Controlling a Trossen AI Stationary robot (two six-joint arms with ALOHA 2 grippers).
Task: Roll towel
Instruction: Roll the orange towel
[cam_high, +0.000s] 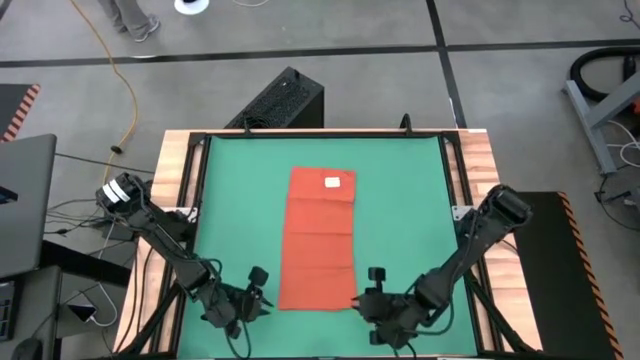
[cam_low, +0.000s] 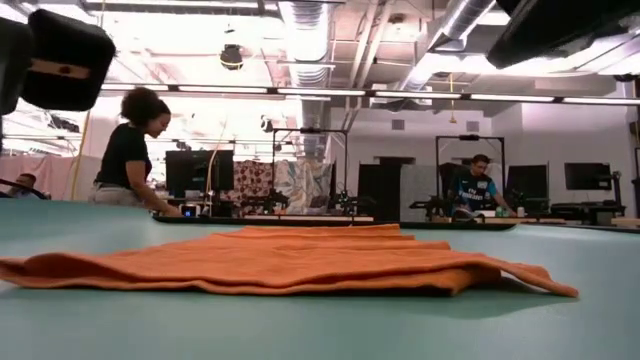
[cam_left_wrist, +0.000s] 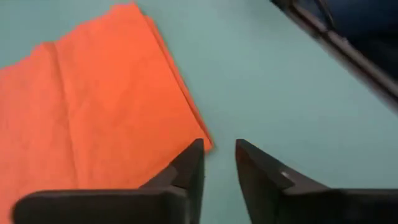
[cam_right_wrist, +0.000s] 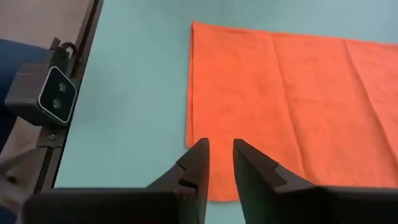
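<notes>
Orange-red towel (cam_high: 320, 238) flat on the green mat (cam_high: 400, 200), folded into a long strip, white tag (cam_high: 333, 182) at the far end, near end lying between the two arms. No roll begun.

Left of the strip: left gripper (cam_high: 257, 292) low over the mat, just beside the near left corner, fingers (cam_left_wrist: 186, 171) parted by a narrow gap with nothing between them. In the left wrist view, tips right at the corner, one finger over the cloth edge, the other over bare mat. Probably placed to catch that corner.

Right of the strip: right gripper (cam_high: 372, 288) mirrored by the near right corner, fingers (cam_right_wrist: 198, 163) likewise slightly apart and empty, over the near hem close to that corner. Likely paired so both ends of the hem lift evenly and the roll starts straight.

Beyond the table: two people (cam_low: 128, 150) at benches, well apart, and a third seated at the far left edge.
</notes>
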